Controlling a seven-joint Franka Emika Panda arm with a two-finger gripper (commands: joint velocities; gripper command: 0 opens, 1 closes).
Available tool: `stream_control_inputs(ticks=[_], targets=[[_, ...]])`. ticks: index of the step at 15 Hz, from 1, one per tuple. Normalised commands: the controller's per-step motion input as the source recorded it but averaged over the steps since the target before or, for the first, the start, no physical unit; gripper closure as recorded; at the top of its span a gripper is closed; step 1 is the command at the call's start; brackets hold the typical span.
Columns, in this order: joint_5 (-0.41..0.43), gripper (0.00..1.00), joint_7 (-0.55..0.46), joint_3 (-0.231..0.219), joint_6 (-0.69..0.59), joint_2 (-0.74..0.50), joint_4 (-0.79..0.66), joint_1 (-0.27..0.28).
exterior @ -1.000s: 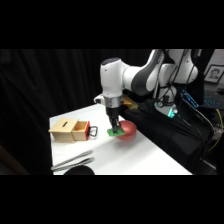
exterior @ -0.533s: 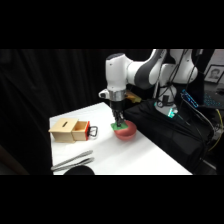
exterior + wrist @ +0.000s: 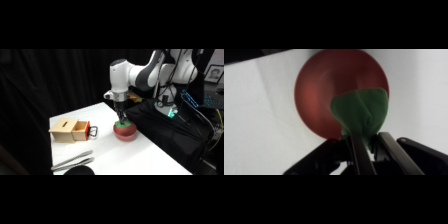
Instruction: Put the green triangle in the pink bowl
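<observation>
Green triangle (image 3: pixel 360 111): clamped between the fingers, hanging over the near part of the bowl's hollow in the wrist view; in the side view just a green speck (image 3: pixel 122 123) at the bowl's rim.
Pink bowl (image 3: pixel 124 130): upright on the white table (image 3: pixel 107 155), directly under the block; red inside (image 3: pixel 321 92) bare, nothing lying in it.
Gripper (image 3: pixel 120 120): closed narrowly on the green triangle, no daylight between fingers and block.
Change: shifted from left of the bowl a second ago to straight above it, and lower.
Meaning: carry finished, block lined up with the bowl; lowering and release judged to be the only steps left.
Risk: block sits toward one side of the hollow, so may tip against the rim when let go.
Surroundings: wooden box (image 3: pixel 68 130) with red handle and metal tongs (image 3: pixel 72 161) well apart to the left, out of the way.
</observation>
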Motion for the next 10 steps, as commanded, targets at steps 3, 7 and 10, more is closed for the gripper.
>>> stream_control_inputs(ticks=[3, 7, 10], targets=[[-0.029, 0.95, -0.21, -0.010, 0.29, -0.10, -0.24, -0.107], [-0.014, 0.95, -0.20, -0.011, 0.32, 0.04, -0.13, -0.075], [-0.046, 0.54, -0.21, -0.021, 0.36, 0.17, -0.04, -0.066]])
